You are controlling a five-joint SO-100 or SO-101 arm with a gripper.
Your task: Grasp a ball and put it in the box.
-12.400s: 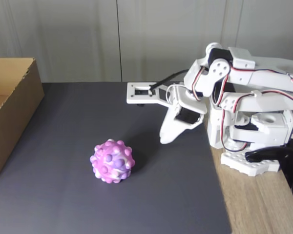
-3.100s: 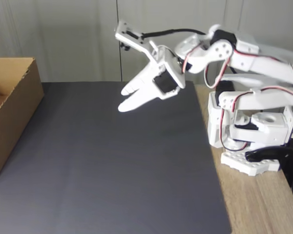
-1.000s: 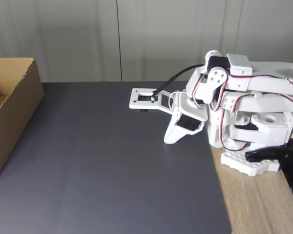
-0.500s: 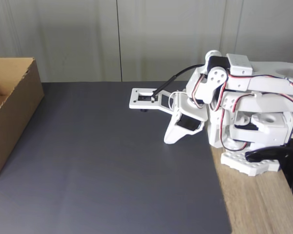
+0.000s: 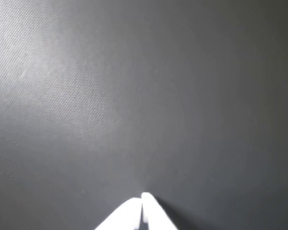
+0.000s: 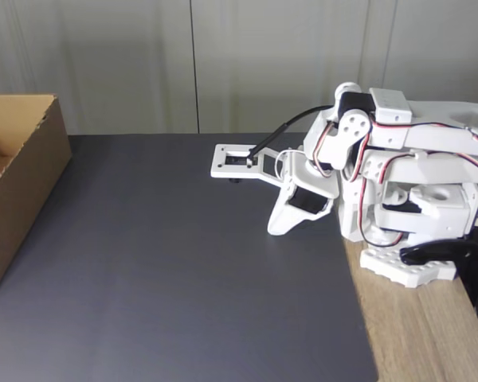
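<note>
The white plastic two-finger end effector [image 6: 276, 229] hangs folded in close to the white servo-jointed arm's base [image 6: 406, 274] at the right of the fixed view, tips pointing down just above the dark grey mat [image 6: 175, 263] that covers most of the wooden desk [image 6: 430, 334]. Its fingers are pressed together and pinch nothing; in the wrist view the end effector [image 5: 143, 197] shows two white tips meeting at the bottom edge over bare mat. This tucked, low posture reads as a rest pose, the arm drawn back over its own mount so that it needs no effort to stay put and blocks none of the working surface. The large plain brown corrugated cardboard box [image 6: 32, 171] stands at the far left, open top upward and its long wall along the mat's edge, probably placed there so it sits within the arm's sweep yet well apart from the base. No ball lies on the mat; it may rest inside the box behind the wall, where the interior is mostly hidden, so the task looks finished, though I cannot confirm that.
</note>
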